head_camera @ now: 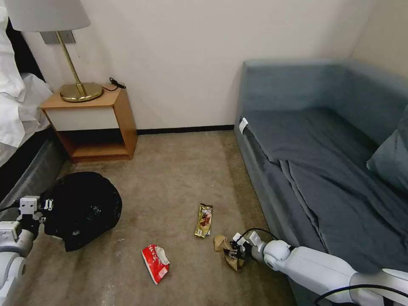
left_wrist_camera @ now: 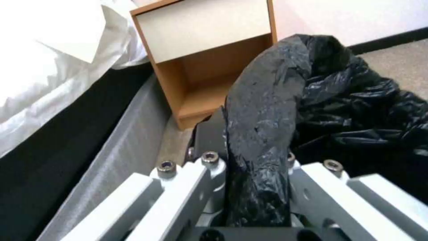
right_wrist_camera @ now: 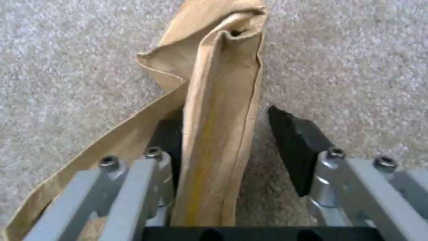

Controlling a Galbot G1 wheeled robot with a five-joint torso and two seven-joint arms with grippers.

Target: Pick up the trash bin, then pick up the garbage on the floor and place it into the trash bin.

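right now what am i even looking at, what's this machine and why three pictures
It is a wheeled robot with two arms. The wide picture comes from its head camera; the other two look out from each wrist. The left gripper is shut on the rim of the trash bin, which is lined with a black bag. The right gripper is down at the carpet with its fingers open around a tan paper bag, not yet closed. A red wrapper and a brown-gold snack wrapper lie on the floor between bed and sofa.
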